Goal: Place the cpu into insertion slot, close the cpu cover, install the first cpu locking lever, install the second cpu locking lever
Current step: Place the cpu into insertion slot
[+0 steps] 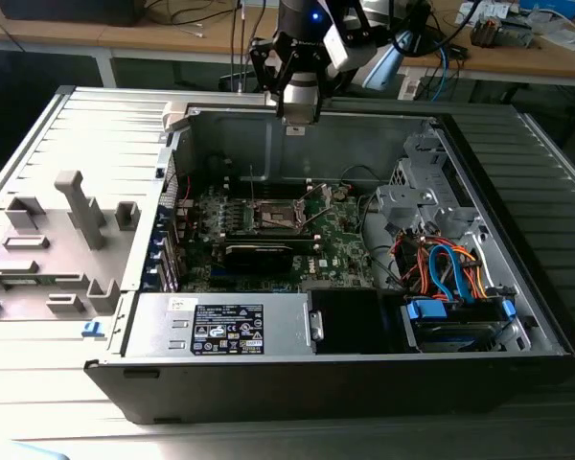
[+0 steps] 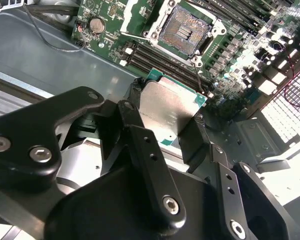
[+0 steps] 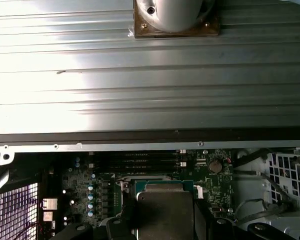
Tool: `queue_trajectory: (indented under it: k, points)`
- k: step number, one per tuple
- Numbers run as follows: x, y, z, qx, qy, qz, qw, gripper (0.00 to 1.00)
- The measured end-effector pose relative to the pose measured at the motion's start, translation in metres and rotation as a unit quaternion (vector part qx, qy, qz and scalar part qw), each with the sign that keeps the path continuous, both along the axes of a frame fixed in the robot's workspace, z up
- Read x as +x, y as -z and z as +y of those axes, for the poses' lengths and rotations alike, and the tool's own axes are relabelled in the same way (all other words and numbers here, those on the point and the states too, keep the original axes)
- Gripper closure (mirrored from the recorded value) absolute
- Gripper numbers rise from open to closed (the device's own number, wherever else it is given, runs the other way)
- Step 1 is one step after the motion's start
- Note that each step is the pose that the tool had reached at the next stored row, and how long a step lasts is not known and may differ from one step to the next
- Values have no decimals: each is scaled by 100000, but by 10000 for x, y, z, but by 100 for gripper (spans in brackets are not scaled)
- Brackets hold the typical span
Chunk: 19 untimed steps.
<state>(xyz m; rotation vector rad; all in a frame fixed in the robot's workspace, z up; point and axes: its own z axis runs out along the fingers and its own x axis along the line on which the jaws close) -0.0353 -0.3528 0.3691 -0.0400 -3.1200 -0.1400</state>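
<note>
The gripper (image 2: 166, 111) holds the chip (image 2: 172, 122), jaws closed on its edges. The chip hangs well clear of the socket (image 2: 185, 30).

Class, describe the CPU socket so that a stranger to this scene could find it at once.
Look inside the open computer case at the green motherboard on its floor. Near the board's middle sits the insertion slot: the one square, metal-rimmed frame with a dark centre, unlike the long black slots nearby.

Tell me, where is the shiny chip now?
In the second wrist view, the cpu sits clamped in the gripper, held clear of the empty insertion slot on the motherboard.
</note>
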Motion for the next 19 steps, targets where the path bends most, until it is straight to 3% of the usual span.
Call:
queue_trajectory:
  k: [16, 19]
  points:
    - [-6, 43, 0, -266, 1, 2, 100000, 45]
    - [-6, 76, 0, -294, 1, 3, 100000, 45]
